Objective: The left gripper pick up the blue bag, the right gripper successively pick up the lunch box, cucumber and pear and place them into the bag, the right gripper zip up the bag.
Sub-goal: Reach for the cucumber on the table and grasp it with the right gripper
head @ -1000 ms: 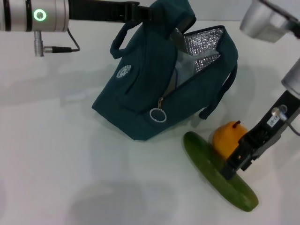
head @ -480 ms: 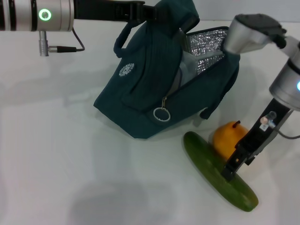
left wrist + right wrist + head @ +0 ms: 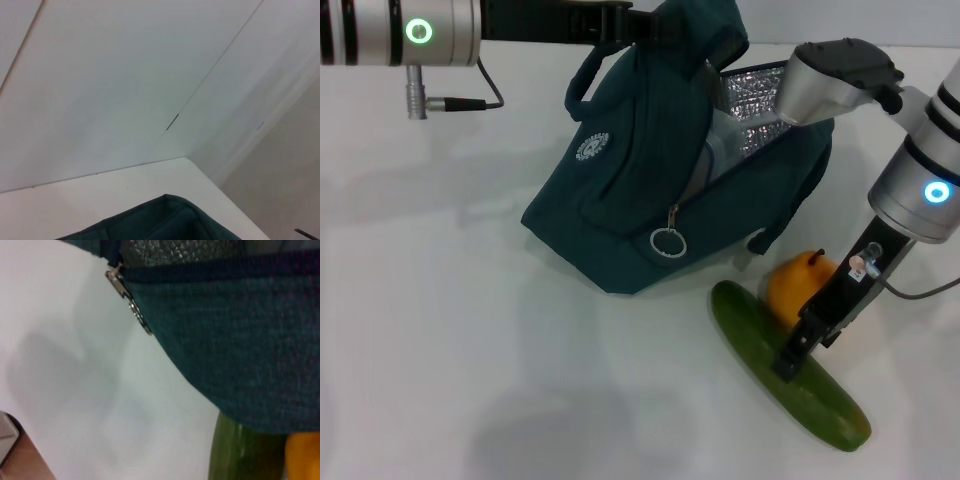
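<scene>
Here the right pincer, grip unclear, presses on the cucumber; it could roll, nudging the pear.

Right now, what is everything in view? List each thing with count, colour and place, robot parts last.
bag: one, dark teal-blue, middle of the table, held up by its top, mouth open showing silver lining.
zipper pull ring: one, silver, hanging on the bag's front.
lunch box: one, clear, partly visible inside the open bag.
cucumber: one, dark green, lying on the table in front of the bag, to its right.
pear: one, orange-yellow, on the table behind the cucumber, against it.
table: one, white.
left gripper: one, black, at the bag's top.
right gripper: one, black, down on the cucumber, beside the pear.
</scene>
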Controlling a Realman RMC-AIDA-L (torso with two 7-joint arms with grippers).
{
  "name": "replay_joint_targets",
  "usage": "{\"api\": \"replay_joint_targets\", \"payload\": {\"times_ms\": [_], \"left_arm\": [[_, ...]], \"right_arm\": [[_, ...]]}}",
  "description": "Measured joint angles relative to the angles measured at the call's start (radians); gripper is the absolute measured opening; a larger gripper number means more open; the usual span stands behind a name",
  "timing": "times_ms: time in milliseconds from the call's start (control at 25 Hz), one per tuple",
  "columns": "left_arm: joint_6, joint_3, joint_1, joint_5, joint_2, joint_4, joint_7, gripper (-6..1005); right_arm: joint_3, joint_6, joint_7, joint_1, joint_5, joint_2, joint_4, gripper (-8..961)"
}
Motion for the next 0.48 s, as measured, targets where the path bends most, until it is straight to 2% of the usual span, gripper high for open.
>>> {"api": "replay_joint_targets", "payload": {"times_ms": [480], "left_arm": [[0.000,0.000,0.001,-0.002,-0.002,0.000,0.011,49]], "right_arm": [[-0.122,0.085,0.000,0.038,0.046,-0.001,0.041,800]]}}
